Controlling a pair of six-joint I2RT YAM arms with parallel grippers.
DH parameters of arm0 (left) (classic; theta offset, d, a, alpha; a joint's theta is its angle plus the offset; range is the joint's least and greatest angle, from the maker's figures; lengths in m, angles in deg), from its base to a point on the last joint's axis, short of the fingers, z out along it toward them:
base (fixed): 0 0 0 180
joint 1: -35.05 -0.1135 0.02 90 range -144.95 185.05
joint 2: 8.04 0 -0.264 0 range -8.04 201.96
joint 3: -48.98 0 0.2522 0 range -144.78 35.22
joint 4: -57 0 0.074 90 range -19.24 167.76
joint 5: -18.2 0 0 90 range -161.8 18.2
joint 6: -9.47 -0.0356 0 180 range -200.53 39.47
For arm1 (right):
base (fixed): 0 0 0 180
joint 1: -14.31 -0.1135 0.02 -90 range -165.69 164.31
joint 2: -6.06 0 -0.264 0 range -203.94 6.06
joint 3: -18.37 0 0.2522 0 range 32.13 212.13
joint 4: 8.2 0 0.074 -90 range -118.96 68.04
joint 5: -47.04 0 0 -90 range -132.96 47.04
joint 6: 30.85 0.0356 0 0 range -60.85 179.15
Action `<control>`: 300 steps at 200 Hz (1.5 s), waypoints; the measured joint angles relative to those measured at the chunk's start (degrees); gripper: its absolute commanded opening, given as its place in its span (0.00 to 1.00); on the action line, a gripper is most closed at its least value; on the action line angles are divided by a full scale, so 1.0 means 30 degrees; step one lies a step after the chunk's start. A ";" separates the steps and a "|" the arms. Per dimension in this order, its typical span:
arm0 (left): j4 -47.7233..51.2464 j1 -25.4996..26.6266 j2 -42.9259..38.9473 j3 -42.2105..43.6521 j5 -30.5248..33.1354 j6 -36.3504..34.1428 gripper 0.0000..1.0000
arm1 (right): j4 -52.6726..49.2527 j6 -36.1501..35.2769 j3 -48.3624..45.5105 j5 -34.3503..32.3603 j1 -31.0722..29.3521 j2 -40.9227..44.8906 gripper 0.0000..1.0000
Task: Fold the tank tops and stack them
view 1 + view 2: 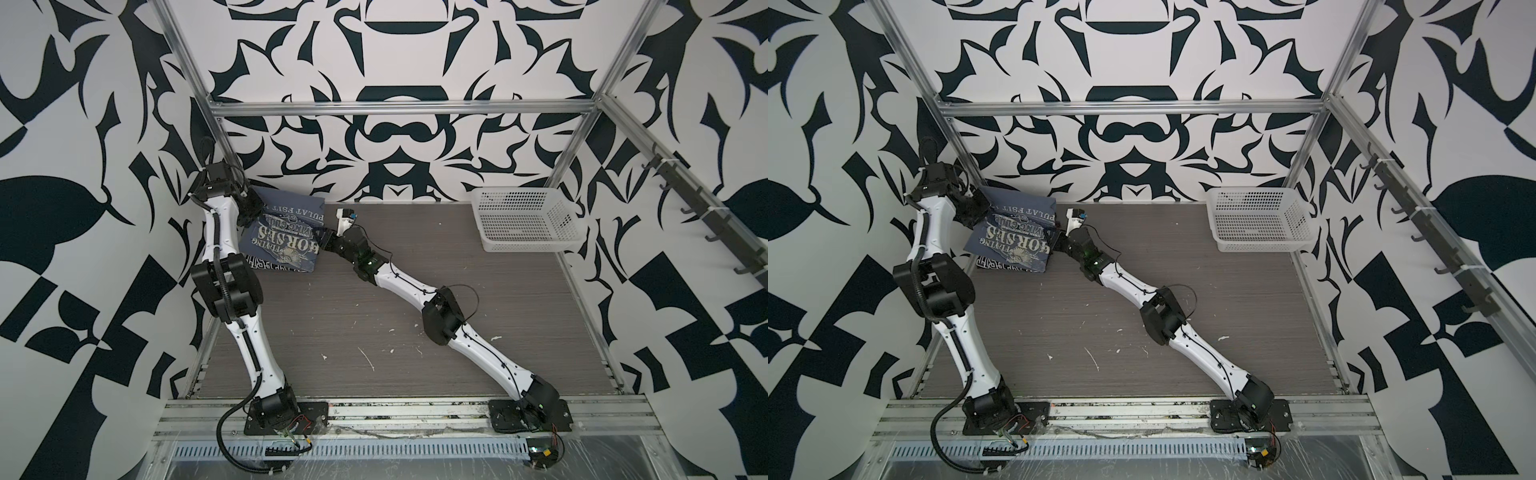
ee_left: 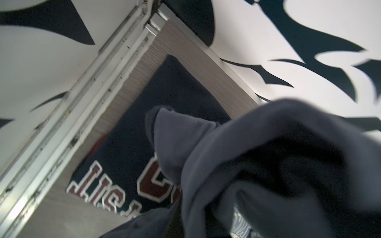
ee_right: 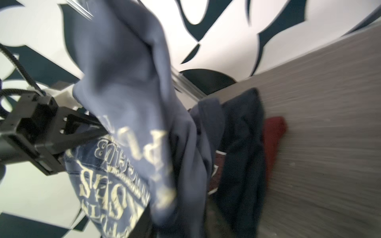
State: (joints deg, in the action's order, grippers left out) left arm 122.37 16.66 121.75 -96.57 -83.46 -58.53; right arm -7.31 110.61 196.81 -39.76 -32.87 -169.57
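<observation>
Held slate-blue cotton tank top with white "Flying Horses" print (image 1: 286,239) above dark navy tank top with dark-red lettering (image 2: 127,144), lying at far left corner of grey wood-grain table (image 1: 415,311); pinched blue cloth in closed left gripper (image 1: 258,206); could not tell right gripper (image 1: 327,236) parted or pinched; risked lopsided release, unfolding cloth, landing askew off the stack

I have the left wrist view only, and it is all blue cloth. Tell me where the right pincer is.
Observer: In both top views the right pincer is at the right edge of the slate-blue tank top. I cannot tell whether it grips.
Operator: Confirm my left pincer's hold.
Observer: The right wrist view shows the left pincer shut on that top.
Operator: Locate the basket.
Observer: The white basket stands at the far right corner of the table, apart from that top.
</observation>
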 measured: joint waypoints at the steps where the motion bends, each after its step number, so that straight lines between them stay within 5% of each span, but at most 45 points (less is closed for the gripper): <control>1: -0.0007 -0.0015 0.0087 -0.0058 0.0015 0.0000 0.00 | 0.0000 0.0000 -0.0015 -0.0022 0.0015 0.0000 0.84; 6: -0.0080 -0.0109 0.0612 -0.0474 0.0015 -0.0007 0.00 | -0.0073 -0.0146 -0.0109 -0.0153 0.0095 -0.0007 0.95; 27: -0.0051 -0.0350 0.2834 -0.2266 0.0007 -0.0160 0.10 | -0.0175 -0.0663 -0.1319 -0.0189 0.0627 0.0444 0.96; 63: 0.0211 -0.0466 0.5260 -0.3745 0.0270 -0.0226 0.60 | -0.0699 -0.1858 -0.7723 0.0160 0.1501 0.4175 0.99; 105: 0.1260 -0.0393 0.4408 -0.3446 0.2943 0.0350 1.00 | -0.0882 -0.3876 -1.6160 0.0270 0.1967 1.1577 0.99; 154: 0.1763 -0.0233 -0.2353 0.0313 0.5486 0.0874 0.99 | -0.0903 -0.6535 -2.4130 0.0248 0.1967 2.1296 0.99; 193: -0.2863 0.0488 -1.2947 1.1264 0.5996 0.1384 0.99 | -0.2805 -0.9107 -3.0796 -0.0969 0.2499 2.8480 0.99; 228: -0.8313 0.2040 -2.0312 2.1281 0.6076 0.1537 0.99 | -0.5756 -1.0775 -3.6006 -0.3191 0.5413 3.4476 1.00; 264: -1.2998 0.3679 -2.2272 2.8305 0.6761 0.0685 0.99 | -0.6113 -1.3027 -4.0719 -0.6834 0.8670 3.8155 1.00; 300: -1.7201 0.4291 -2.2076 3.3070 0.7213 -0.0758 0.99 | -0.4430 -1.4469 -4.4260 -0.8750 1.0105 3.7456 1.00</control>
State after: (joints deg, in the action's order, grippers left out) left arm 70.77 29.53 55.53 2.64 -61.82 -60.81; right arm -20.60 67.20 64.03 -66.01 -2.55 -57.20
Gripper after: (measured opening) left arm 0.993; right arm 0.995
